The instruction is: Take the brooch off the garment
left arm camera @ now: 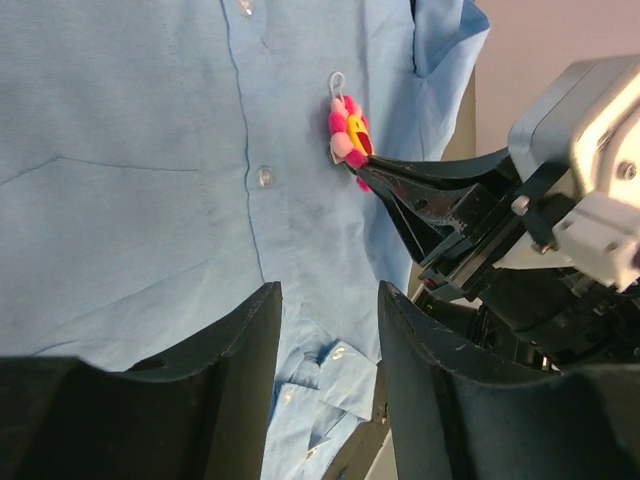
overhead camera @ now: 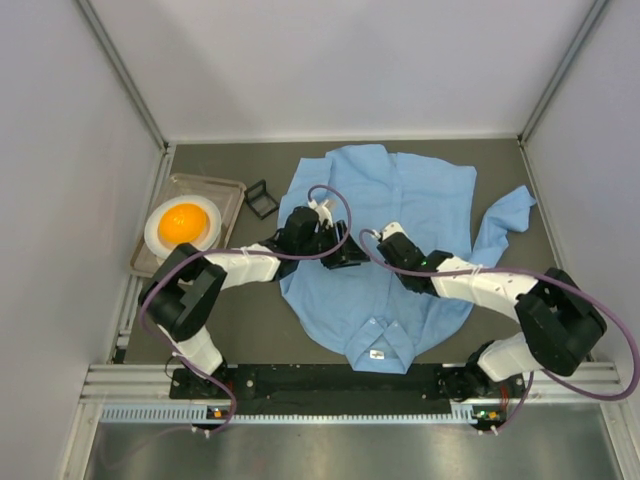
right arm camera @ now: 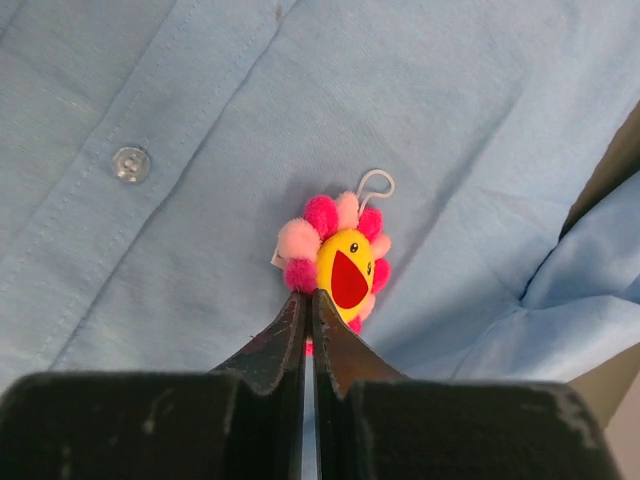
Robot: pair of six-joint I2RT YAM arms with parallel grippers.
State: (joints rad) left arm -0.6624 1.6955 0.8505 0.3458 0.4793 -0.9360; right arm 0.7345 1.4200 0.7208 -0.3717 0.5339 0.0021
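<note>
Brooch (right arm camera: pixel 340 262), a flower of pink petals round a yellow face with a red mouth, is fixed to the front of the light blue shirt (right arm camera: pixel 180 70). It sits near the button placket, with a white loop (right arm camera: pixel 377 182) standing off its upper edge. The shirt lies spread on the dark bench (overhead camera: pixel 230 330).

The right claw (right arm camera: pixel 308 298) has its fingers pressed together, the tips against the brooch's lower petals. Whether a petal is actually nipped between them cannot be told from these views. The left claw (left arm camera: pixel 328 300) stands with its fingers apart over the shirt, close to the placket and a button (left arm camera: pixel 264 176), clamped on nothing.

The step in hand looks like securing a hold on the brooch before drawing it off. A pinch on soft petal fluff alone would probably slip, so the tips want to sit deeper, on the firm body. The left claw would help most by pressing the cloth flat just beside the brooch. The pull can then go straight away from the fabric and slowly, without the shirt tenting up or dragging along.

At the left of the bench, a metal tray (overhead camera: pixel 228 195) carries a white plate (overhead camera: pixel 155 235), and on the plate lies a round orange thing (overhead camera: pixel 183 222). A small black frame (overhead camera: pixel 262 198) lies just beside the tray.
</note>
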